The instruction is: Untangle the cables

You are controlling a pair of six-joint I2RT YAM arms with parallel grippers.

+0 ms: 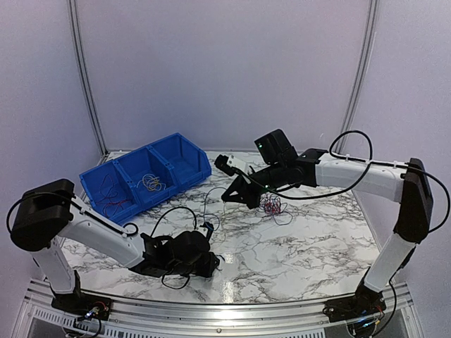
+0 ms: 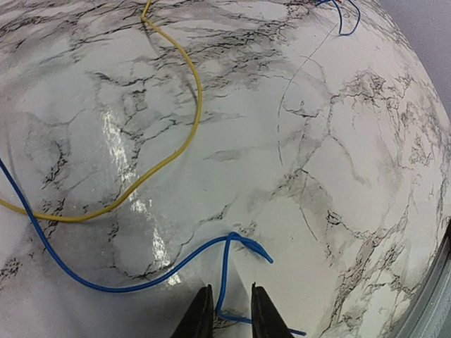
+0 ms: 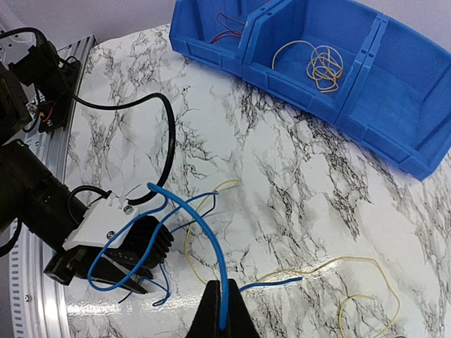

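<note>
The left end effector (image 2: 229, 317) sits low at the near side of the tabletop (image 1: 296, 246). Its wrist view shows only the two dark tips, standing narrowly apart. A blue cable (image 2: 225, 271) runs down between them without being pinched there, and its lower end bends right and lies in view just past the right tip. A yellow cable (image 2: 200, 102) lies in a long curve on the marble just beyond, both ends leaving the view.

Farther in, right of centre, the right end effector (image 3: 222, 317) has its tips closed on the blue cable, which arcs up and over toward the left end effector. Whether this is the same strand seen between the left tips is hard to trace.

Just right of it lies the small bundle of cables (image 1: 271, 205), red and dark, too fine to sort by colour from above.

At the far left stands a blue bin (image 1: 187, 165). A yellow clump (image 3: 324, 67) lies in its middle compartment and red strands (image 3: 229, 21), partly cut off, in the left one.
</note>
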